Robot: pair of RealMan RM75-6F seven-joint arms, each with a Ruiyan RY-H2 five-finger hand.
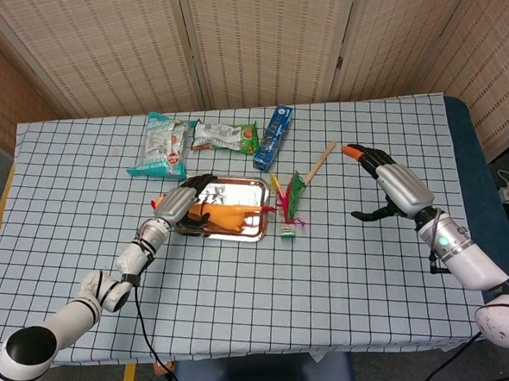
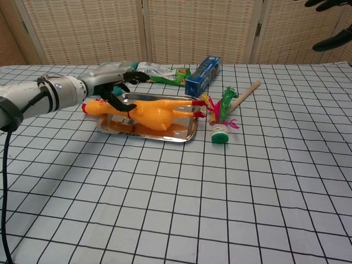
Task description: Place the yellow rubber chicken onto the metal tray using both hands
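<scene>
The yellow rubber chicken (image 1: 224, 216) (image 2: 154, 111) lies on its side on the metal tray (image 1: 250, 184) (image 2: 176, 137), head past the tray's left rim and red feet at the right rim. My left hand (image 1: 186, 199) (image 2: 113, 85) hovers over the chicken's neck with fingers spread; its thumb is close to or just touching the neck. Far from the tray, my right hand (image 1: 393, 191) (image 2: 330, 22) is raised over the right side of the table with its fingers apart and nothing in them.
A feathered shuttlecock toy (image 1: 288, 201) (image 2: 220, 118) lies just right of the tray, with a wooden stick (image 1: 322, 159) behind it. Two snack bags (image 1: 158, 144) (image 1: 225, 136) and a blue box (image 1: 273, 137) (image 2: 202, 69) lie behind the tray.
</scene>
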